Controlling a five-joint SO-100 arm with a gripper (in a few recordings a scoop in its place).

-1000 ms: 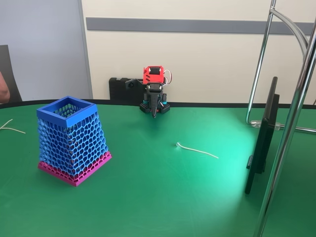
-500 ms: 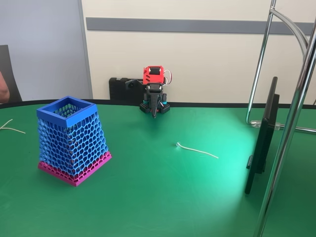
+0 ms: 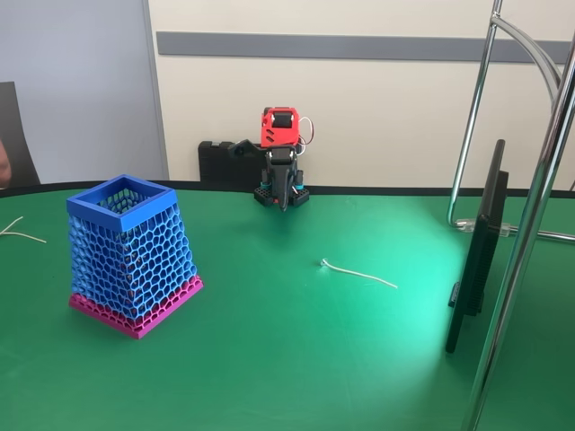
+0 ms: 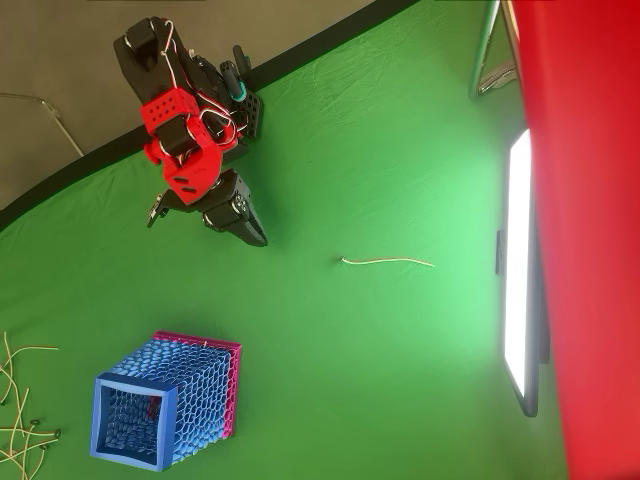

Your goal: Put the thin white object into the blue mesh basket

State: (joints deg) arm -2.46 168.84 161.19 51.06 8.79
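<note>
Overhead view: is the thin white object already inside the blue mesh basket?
No, the thin white object lies on the green table, well apart from the blue mesh basket.

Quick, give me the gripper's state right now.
Gripper: shut, holding nothing; the thin white object lies apart from it on the table.

White strip [image 3: 358,272] lying rt of basket [image 3: 133,256].

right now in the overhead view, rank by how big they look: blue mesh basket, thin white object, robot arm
1. blue mesh basket, which sits nearer the camera
2. robot arm, smaller in size
3. thin white object, plainly smallest
</note>
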